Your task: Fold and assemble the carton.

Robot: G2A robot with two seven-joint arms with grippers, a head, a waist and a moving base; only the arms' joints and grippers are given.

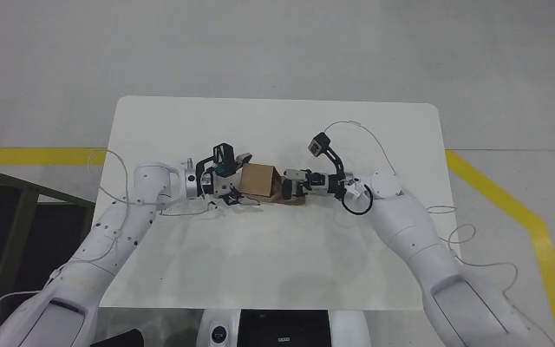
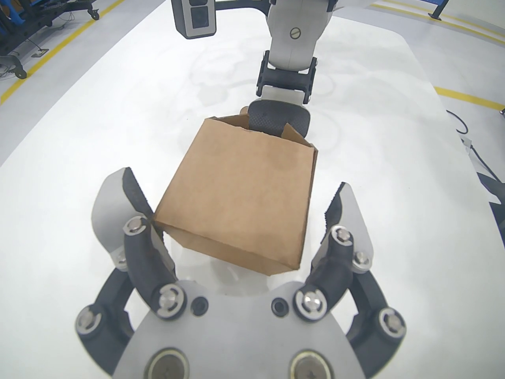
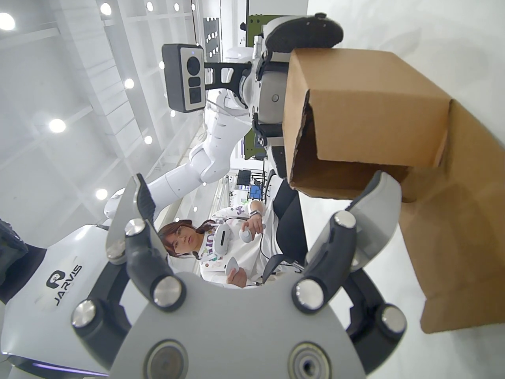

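On the left, the left gripper [image 2: 234, 181] is wide open, with one finger on each side of the carton's shut end. One finger touches a corner of the box and the other is just beside it. In the middle of the white table [image 1: 260, 260] lies the brown carton [image 1: 258, 180], tipped on its side. Its open end faces right, and a long flap [image 3: 453, 246] lies flat on the table there. On the right, the right gripper [image 3: 260, 183] is open too. One finger pokes into the open end of the box and the other is out in the air. The box looks light and thin, so I think it will slide on the smooth table and bend if it is squeezed in the middle of a side. The corners and folded edges look stiffest, so those are the best places to hold it. The flap should be pushed near its fold.
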